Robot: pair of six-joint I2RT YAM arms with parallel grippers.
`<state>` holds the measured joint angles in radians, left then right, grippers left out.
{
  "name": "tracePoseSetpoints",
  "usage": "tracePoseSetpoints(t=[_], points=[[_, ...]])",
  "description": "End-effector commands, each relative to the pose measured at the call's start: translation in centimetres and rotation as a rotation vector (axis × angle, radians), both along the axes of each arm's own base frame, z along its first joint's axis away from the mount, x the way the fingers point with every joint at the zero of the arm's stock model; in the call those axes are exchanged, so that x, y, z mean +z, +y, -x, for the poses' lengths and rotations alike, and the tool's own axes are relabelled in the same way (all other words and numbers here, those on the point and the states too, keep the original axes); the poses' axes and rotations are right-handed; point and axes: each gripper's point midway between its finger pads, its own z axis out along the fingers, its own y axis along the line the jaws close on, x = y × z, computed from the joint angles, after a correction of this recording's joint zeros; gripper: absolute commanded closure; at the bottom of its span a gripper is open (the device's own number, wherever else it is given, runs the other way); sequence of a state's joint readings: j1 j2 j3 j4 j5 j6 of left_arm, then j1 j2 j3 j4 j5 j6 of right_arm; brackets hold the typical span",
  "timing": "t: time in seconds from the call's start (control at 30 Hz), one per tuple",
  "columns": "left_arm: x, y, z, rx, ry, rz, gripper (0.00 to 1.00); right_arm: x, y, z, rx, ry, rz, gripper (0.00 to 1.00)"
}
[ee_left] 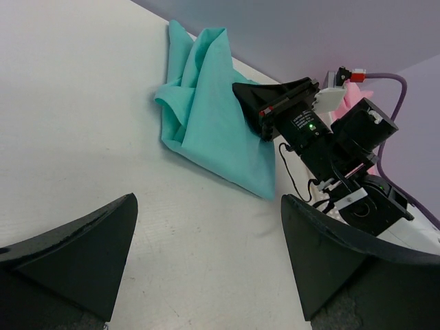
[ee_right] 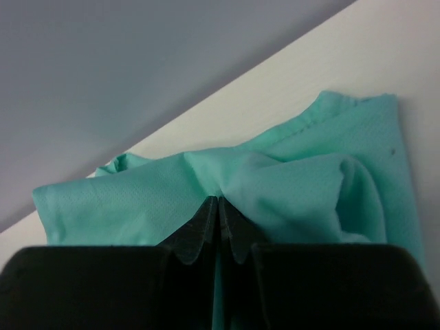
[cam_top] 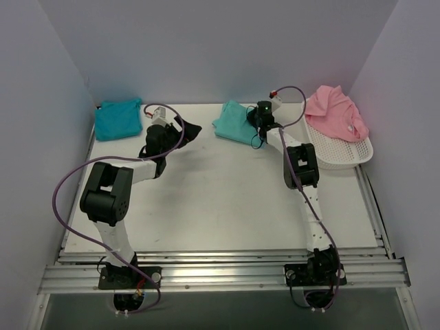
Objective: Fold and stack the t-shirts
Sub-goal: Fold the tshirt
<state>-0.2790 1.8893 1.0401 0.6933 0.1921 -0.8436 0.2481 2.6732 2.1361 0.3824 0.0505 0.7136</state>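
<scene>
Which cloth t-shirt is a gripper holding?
The sea-green cloth t-shirt, pinched by the right gripper; the turquoise-blue t-shirt lies untouched, the pink t-shirt drapes the white mesh basket.

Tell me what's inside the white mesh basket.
A crumpled pink t-shirt fills the far part of the white mesh basket, spilling over its rim. The near part shows bare mesh. Anything under the shirt is hidden.

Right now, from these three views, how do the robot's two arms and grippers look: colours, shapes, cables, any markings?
The left arm and right arm have white links and black motor joints. A purple cable loops along each. The left gripper and right gripper have black wedge-shaped fingers; the right one's pads are ridged. A small green light glows on the right wrist, near a red plug.
</scene>
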Motion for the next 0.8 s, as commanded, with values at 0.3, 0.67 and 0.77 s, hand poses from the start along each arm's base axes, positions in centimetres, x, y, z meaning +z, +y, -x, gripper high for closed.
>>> tracePoseSetpoints(t=[0.3,0.67,0.77], points=[[0.5,-0.6,0.0,-0.043,-0.053,-0.031,0.06,7.5,-1.2,-2.8,0.060,-0.324,-0.216,0.74],[-0.2,-3.7,0.6,-0.065,-0.035,0.014,0.06,31.5,0.5,6.7,0.180,-0.707,-0.236,0.13],[0.1,-4.6,0.9,-0.071,-0.033,0.029,0.06,36.2,0.4,10.7,0.190,-0.755,-0.231,0.13]])
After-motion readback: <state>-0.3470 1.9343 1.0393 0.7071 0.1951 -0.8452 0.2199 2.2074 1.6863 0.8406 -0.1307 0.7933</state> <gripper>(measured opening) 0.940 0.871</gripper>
